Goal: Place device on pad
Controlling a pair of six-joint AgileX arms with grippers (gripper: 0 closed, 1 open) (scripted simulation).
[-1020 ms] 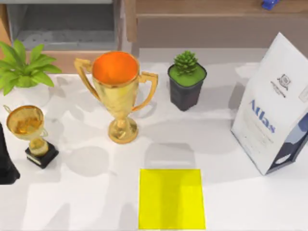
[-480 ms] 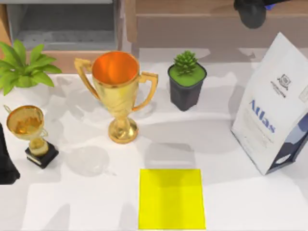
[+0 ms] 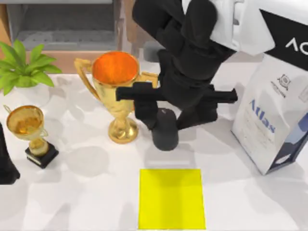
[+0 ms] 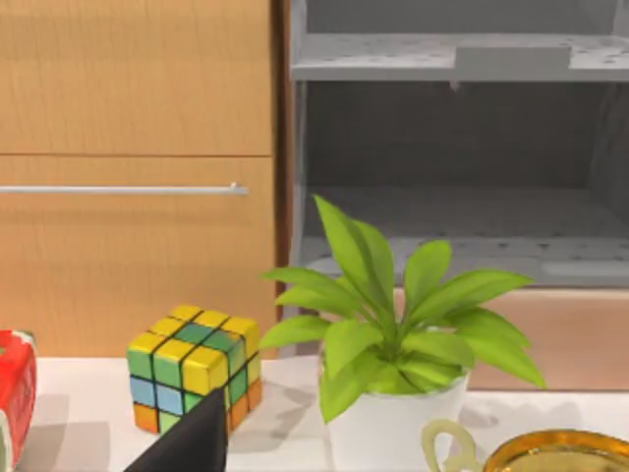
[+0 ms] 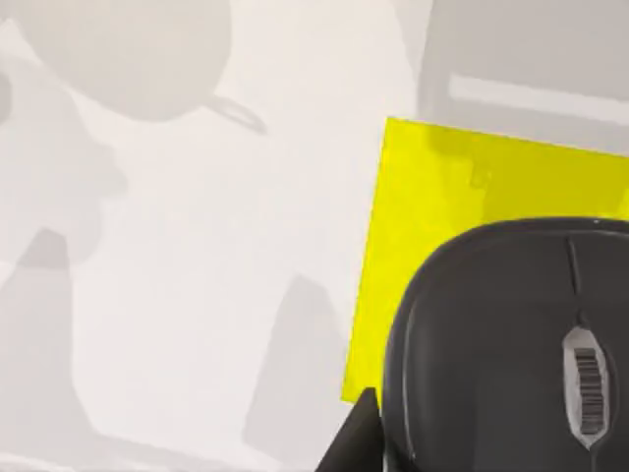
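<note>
Reaching in from the far right corner of the worktop (image 3: 86,202), the right arm is seen in the top view with its pincer (image 3: 165,126) held above the surface, just behind the pad (image 3: 171,198). A dark computer mouse (image 3: 165,131) is carried in that pincer, its body hanging below the black cross-bar of the pincer; the fingers are closed on it. In the right wrist view the mouse (image 5: 521,344) is seen close up with its scroll wheel visible, and the yellow pad (image 5: 432,197) lies beneath and beyond it, flat on the white surface. The pad sits at the near edge of the worktop, about midway along it, with nothing resting on it. A large gold trophy (image 3: 118,91) with an orange bowl stands just beside the arm, toward the left, and a small gold trophy (image 3: 30,132) on a black base stands near the left edge. A leafy green plant (image 3: 21,67) is placed at the far left corner, and a white bag (image 3: 274,110) marked "Atlas" stands near the right edge. The left arm is parked at the left edge; whether its pincer is open cannot be told. In the left wrist view a colour cube (image 4: 197,366) is seen beside the potted plant (image 4: 388,344).
</note>
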